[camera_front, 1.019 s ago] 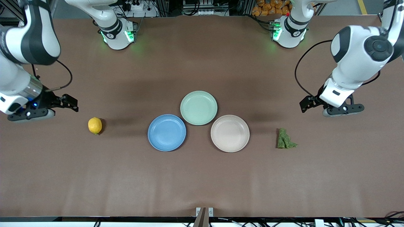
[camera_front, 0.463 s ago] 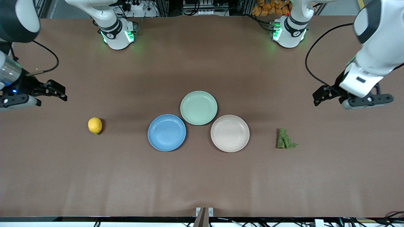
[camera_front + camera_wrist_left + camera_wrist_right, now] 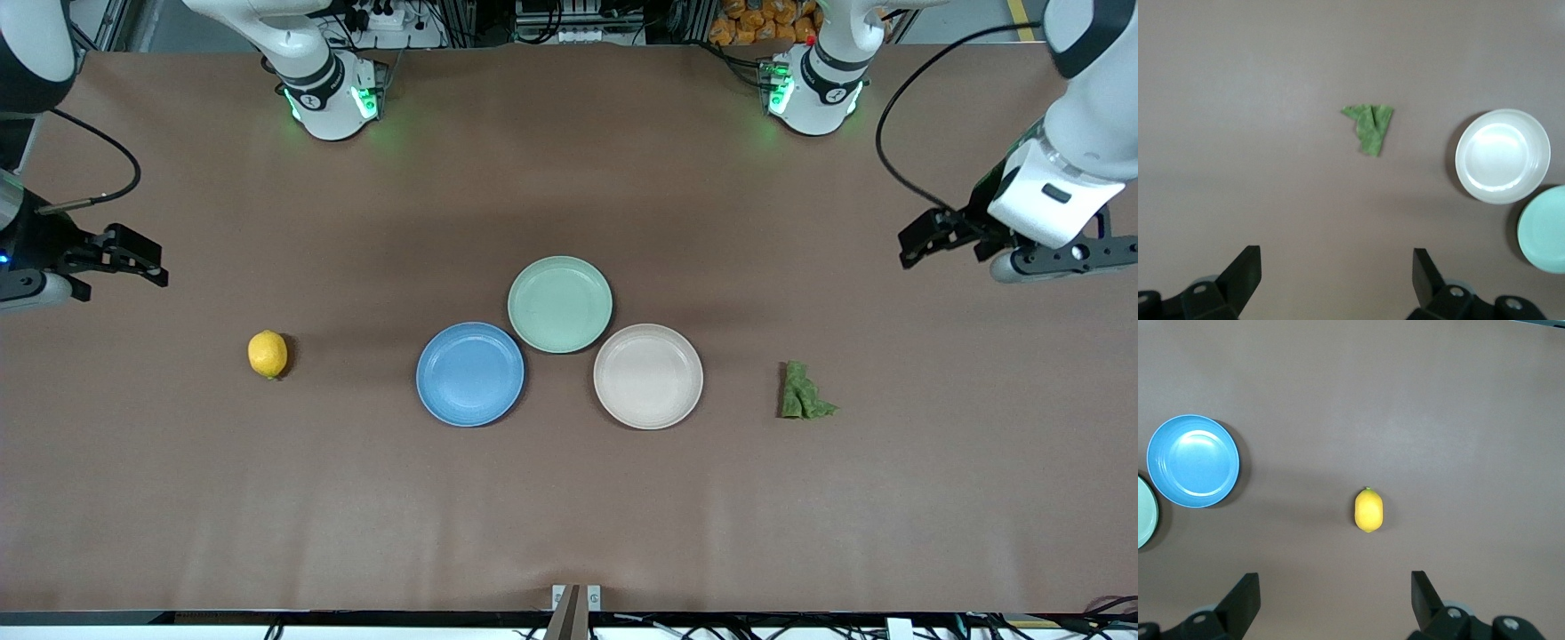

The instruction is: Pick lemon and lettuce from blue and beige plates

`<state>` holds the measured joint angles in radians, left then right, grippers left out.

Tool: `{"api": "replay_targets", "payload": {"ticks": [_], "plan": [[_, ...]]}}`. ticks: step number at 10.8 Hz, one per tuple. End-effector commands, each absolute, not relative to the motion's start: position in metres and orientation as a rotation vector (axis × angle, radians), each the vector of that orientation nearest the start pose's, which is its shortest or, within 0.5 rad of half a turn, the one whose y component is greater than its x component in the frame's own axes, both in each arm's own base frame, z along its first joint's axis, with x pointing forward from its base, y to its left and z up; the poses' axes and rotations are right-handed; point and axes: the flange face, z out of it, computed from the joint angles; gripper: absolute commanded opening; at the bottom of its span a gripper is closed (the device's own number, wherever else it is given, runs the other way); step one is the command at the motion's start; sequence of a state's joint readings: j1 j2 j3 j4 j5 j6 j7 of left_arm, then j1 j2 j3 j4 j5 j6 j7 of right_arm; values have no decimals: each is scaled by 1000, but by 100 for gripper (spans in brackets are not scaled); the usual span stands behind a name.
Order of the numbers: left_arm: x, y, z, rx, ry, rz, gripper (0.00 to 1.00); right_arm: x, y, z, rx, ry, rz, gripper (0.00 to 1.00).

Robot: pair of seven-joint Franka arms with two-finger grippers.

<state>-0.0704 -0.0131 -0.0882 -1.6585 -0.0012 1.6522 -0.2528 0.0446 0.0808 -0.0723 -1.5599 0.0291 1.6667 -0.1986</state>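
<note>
- The small oval yellow lemon (image 3: 268,354) lies on the bare brown table (image 3: 569,507), toward the right arm's end, well apart from the round blue plate (image 3: 470,374)
- The crumpled green lettuce leaf (image 3: 804,392) lies on the table toward the left arm's end, near the round beige plate (image 3: 648,376) but not touching it
- Neither plate holds anything; the blue one and the beige one sit side by side at mid-table
- A round pale green plate (image 3: 560,304) sits between them, farther from the front camera, its rim just beside both
- The right gripper (image 3: 84,267) hangs in the air over the table at the right arm's end, and nothing is in it; in the right wrist view its fingers (image 3: 1245,597) stand wide apart, with the lemon (image 3: 1369,510) and the blue plate (image 3: 1193,461) below
- The left gripper (image 3: 1022,249) hangs over the table at the left arm's end, also holding nothing; in the left wrist view its fingers (image 3: 1245,270) are spread wide, with the lettuce leaf (image 3: 1369,127) and the beige plate (image 3: 1503,156) on the table below
</note>
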Motion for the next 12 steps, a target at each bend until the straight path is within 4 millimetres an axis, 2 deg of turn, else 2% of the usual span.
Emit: {"api": "replay_targets", "payload": {"ticks": [1, 3, 6, 7, 8, 10, 12], "plan": [[543, -88, 620, -3151, -83, 18, 100, 582, -10, 605, -3120, -210, -5, 100], [543, -86, 632, -3149, -84, -22, 100, 575, -5, 619, -3136, -126, -32, 100], [541, -85, 644, -3148, -87, -25, 100, 576, 1, 641, -3155, -133, -105, 100], [540, -84, 644, -3147, -75, -13, 100, 576, -1, 645, -3152, -126, -123, 100], [539, -82, 647, -3149, -46, -15, 100, 576, 5, 647, -3151, -138, -130, 100], [537, -81, 653, -3149, -48, -10, 100, 576, 7, 649, -3136, -30, -133, 100], [534, -81, 654, -3145, -21, 21, 100, 576, 8, 650, -3135, -3, -137, 100]]}}
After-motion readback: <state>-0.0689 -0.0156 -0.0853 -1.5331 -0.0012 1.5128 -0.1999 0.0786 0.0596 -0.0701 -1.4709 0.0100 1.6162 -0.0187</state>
